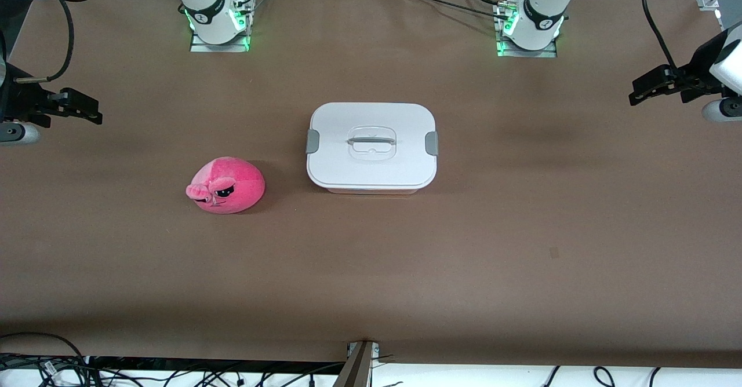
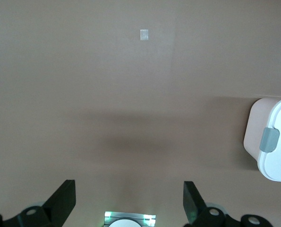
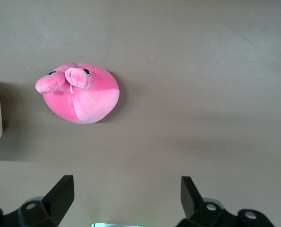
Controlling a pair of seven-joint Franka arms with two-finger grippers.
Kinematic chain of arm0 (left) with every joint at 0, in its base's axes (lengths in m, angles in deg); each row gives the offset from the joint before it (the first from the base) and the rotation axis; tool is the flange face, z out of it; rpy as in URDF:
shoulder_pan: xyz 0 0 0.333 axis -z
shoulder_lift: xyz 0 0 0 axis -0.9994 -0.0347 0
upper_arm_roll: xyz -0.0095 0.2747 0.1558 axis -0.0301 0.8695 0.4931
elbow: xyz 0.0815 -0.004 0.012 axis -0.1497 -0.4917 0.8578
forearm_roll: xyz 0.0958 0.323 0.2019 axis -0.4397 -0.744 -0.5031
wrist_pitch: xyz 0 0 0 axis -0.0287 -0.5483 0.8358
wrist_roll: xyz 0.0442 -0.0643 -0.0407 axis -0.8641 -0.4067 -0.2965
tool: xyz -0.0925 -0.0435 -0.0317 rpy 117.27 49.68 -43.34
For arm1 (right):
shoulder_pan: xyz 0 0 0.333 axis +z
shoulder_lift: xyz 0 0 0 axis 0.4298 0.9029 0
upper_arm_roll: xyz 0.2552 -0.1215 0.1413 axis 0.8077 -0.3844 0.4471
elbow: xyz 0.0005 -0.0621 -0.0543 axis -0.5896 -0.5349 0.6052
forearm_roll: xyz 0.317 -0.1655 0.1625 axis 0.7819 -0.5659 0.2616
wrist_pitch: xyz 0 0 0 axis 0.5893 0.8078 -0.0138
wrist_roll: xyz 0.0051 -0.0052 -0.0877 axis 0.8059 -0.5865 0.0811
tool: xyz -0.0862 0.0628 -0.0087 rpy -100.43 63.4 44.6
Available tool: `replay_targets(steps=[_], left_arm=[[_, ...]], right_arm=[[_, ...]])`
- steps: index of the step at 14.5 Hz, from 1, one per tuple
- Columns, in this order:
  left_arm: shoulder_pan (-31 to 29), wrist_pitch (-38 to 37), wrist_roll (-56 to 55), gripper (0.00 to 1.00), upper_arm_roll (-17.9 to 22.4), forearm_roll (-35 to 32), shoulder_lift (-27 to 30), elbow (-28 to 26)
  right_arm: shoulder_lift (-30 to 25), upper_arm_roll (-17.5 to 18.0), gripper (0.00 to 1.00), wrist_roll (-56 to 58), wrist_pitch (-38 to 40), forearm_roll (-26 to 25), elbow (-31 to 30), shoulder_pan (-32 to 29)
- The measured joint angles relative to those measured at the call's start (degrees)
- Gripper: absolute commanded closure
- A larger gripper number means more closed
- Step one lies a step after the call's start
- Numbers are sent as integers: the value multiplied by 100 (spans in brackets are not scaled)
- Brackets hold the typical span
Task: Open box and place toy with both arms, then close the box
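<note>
The box [image 1: 371, 147] sits shut at the table's middle, its flat white lid on, a grey clip [image 1: 431, 143] at each end and a clear handle [image 1: 371, 141] on top. Its pink tub and one clip show in the left wrist view [image 2: 272, 142]. The pink plush toy [image 1: 227, 185] lies beside the box toward the right arm's end, a little nearer the front camera; it shows in the right wrist view [image 3: 81, 94]. My left gripper [image 1: 637, 92] hangs open and empty over the left arm's end of the table. My right gripper [image 1: 95, 113] hangs open and empty over the right arm's end.
The brown table [image 1: 522, 230] bears a small pale mark [image 1: 555, 252] nearer the front camera, also in the left wrist view [image 2: 144, 35]. Both arm bases [image 1: 217, 19] stand along the table's edge farthest from the front camera. Cables hang past the front edge.
</note>
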Motion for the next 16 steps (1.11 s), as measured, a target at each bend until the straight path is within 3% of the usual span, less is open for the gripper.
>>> replay_targets(steps=[5,9,13,16], left_arm=[[-2,0,51,0,-88,-40,0,11],[223,2,697,0,-528,-35,-184,30],[1054,179,1457,0,-895,271,-1060,651],[1784,921,1878,0,-967,724,-1737,937]], right_arm=[[1,-4,0,-1,0,0,0,-3],[12,-7,0,-1,0,0,0,-3],[206,20,0,0,-117,1,-1,17],[593,36,0,3,-272,13,-6,34]])
